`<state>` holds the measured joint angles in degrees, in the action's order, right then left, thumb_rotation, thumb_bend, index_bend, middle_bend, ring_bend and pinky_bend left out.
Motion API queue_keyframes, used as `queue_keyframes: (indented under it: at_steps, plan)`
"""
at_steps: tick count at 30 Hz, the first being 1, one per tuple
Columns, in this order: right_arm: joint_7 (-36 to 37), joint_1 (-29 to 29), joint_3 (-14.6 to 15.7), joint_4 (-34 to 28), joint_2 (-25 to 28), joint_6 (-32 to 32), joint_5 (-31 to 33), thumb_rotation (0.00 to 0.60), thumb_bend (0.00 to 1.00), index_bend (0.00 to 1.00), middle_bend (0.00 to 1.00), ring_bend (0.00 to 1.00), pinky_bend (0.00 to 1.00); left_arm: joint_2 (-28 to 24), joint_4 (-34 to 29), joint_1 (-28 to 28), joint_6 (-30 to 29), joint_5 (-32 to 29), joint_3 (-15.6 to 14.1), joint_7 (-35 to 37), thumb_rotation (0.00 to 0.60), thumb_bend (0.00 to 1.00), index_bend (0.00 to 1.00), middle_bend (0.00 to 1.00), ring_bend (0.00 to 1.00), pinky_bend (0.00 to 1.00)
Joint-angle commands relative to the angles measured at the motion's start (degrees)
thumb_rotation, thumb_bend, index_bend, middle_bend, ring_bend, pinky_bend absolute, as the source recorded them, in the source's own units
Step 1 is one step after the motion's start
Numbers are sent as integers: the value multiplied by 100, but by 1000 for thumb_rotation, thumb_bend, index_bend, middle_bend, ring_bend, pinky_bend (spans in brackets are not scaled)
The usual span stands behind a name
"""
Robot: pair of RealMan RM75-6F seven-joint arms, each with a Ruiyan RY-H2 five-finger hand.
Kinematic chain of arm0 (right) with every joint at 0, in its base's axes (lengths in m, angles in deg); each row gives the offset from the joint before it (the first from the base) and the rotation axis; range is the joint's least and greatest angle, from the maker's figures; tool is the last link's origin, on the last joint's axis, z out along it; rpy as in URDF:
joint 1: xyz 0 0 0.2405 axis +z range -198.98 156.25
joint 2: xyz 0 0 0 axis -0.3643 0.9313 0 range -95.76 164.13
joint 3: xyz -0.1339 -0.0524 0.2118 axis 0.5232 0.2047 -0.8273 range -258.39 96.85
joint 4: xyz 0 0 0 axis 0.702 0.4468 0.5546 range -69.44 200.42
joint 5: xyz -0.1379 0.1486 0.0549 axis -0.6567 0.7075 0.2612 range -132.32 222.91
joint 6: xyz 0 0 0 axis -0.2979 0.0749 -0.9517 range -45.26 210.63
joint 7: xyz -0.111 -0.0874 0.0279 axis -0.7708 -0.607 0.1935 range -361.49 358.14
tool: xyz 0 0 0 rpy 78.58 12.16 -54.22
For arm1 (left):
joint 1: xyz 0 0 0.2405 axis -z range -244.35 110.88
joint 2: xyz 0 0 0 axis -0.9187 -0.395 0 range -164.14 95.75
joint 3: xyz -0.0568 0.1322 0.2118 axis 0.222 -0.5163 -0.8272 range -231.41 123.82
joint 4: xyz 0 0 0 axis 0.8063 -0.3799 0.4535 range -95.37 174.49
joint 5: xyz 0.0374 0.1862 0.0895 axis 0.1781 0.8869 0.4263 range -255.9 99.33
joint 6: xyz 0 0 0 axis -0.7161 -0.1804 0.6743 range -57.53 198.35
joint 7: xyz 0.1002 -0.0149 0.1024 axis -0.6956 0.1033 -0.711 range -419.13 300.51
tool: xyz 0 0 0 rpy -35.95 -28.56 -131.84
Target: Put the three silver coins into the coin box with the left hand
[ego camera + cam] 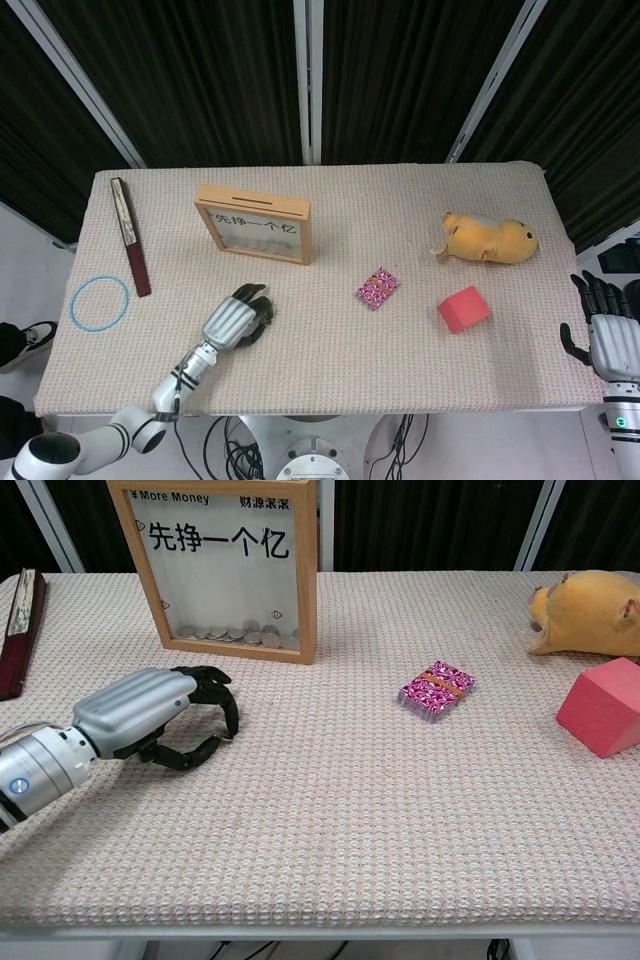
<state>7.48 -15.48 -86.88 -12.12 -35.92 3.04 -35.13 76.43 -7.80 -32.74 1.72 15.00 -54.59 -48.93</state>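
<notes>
The wooden coin box (253,224) stands upright at the back left, with several silver coins (240,634) lying behind its clear front. My left hand (235,320) hovers low over the cloth in front of the box (310,580), fingers curled. In the chest view the left hand (150,715) brings thumb and fingertip together on a small pale glint, a silver coin (227,738). No loose coin shows on the table. My right hand (605,325) hangs off the table's right edge, fingers apart and holding nothing.
A pink patterned packet (377,288) lies mid-table. A red block (463,308) and an orange plush animal (490,238) sit to the right. A dark red strip (130,236) and a blue ring (99,302) lie at the far left.
</notes>
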Motion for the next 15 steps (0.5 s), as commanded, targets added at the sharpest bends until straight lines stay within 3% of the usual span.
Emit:
queue_keyframes:
  at_steps: [1, 8, 15]
  plan:
    - [9, 2, -2, 4, -1, 0, -1, 600, 430, 0, 0, 0, 0, 31, 43, 4, -47, 5, 12, 25, 600, 254, 438, 276, 101, 176]
    - [15, 13, -2, 1, 2, 5, -13, 600, 431, 0, 0, 0, 0, 160, 318, -36, -371, 91, 16, 44, 600, 266, 488, 306, 117, 188]
    - [22, 4, 4, -34, 20, 12, -3, 600, 430, 0, 0, 0, 0, 298, 562, -31, -527, 132, 18, 96, 600, 357, 524, 322, 125, 188]
